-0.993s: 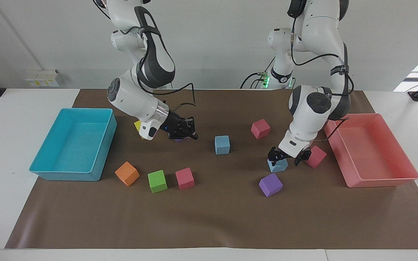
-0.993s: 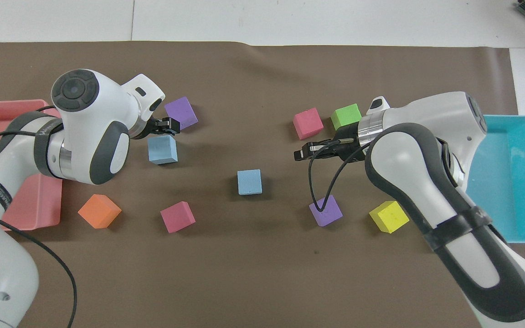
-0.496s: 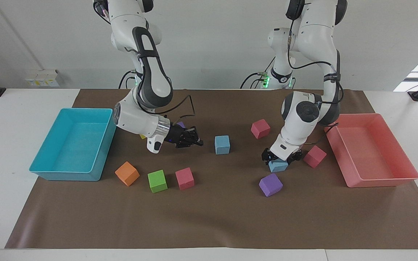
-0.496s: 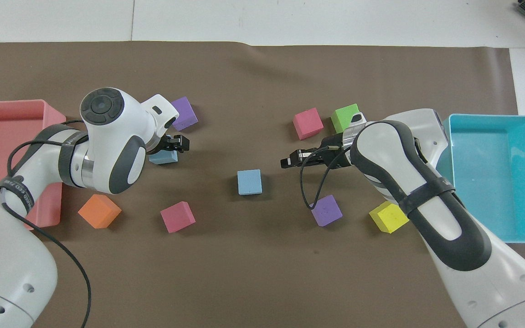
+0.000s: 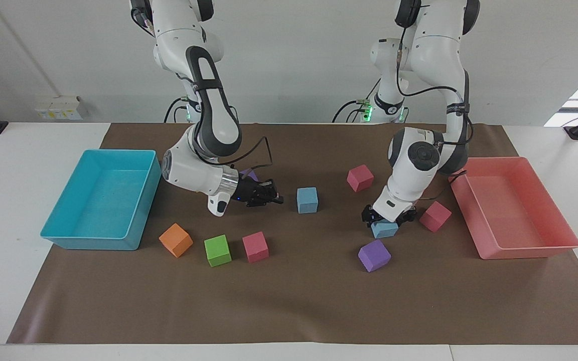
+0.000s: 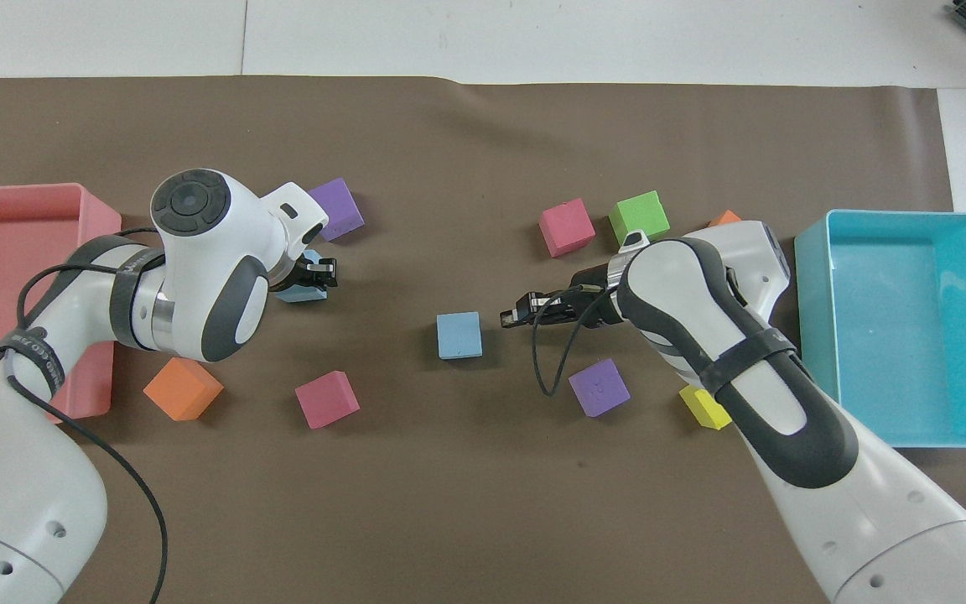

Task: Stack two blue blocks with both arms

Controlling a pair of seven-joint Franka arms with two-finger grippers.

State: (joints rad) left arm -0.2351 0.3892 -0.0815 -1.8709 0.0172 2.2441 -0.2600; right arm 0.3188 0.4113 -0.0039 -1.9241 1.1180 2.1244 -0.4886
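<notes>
we see the left claw (image 5: 388, 217) closing around one small light-blue foam cube (image 5: 384, 229) resting on the desk. the second light-blue foam cube (image 5: 307, 200) sits mid-desk, just beside the right claw (image 5: 275, 197), whose fingertips are together and hold nothing.

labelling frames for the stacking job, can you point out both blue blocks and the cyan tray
blue block at the table's middle (image 5: 307, 200), facing view, its front face
blue block under the left gripper (image 5: 385, 230), facing view, its visible front face
cyan tray (image 6: 815, 312), overhead view, its inner side wall
</notes>
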